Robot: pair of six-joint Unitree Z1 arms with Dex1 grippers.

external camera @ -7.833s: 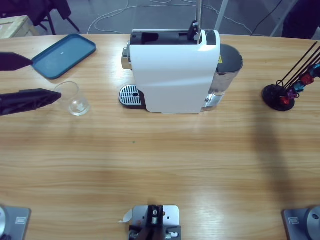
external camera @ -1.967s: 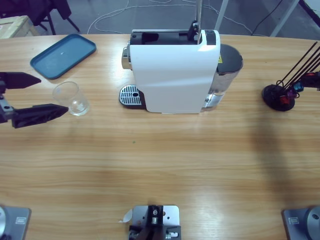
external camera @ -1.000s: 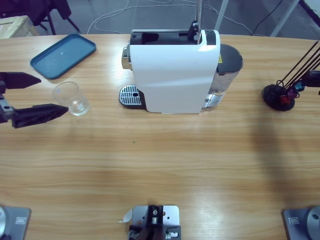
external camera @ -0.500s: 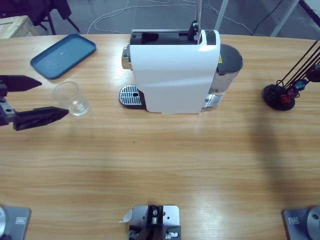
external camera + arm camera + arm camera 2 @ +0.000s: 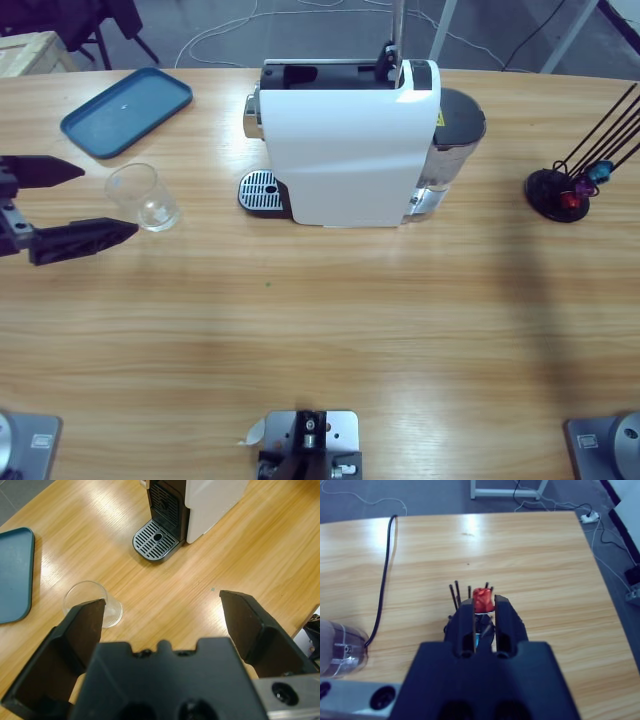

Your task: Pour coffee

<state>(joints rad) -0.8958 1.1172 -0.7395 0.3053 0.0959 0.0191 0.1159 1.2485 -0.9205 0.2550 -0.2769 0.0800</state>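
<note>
Long wooden table (image 5: 330, 330) under the overhead camera, with a white coffee machine (image 5: 345, 145) near the far middle, drip grate (image 5: 262, 190) at its left foot. Blue tray (image 5: 127, 110) lay at the far left corner. Empty clear glass (image 5: 143, 196) stood upright between tray and grate, well apart from the machine. Left gripper (image 5: 88, 200) hovered at the left edge with jaws spread wide, glass just beyond the tips and untouched. Black capsule rack (image 5: 565, 190) stood at the right edge. Right gripper (image 5: 484, 611), seen only in its wrist view, had jaws drawn narrow, a red capsule (image 5: 482, 599) just past the tips; whether gripped, cannot tell.
</note>
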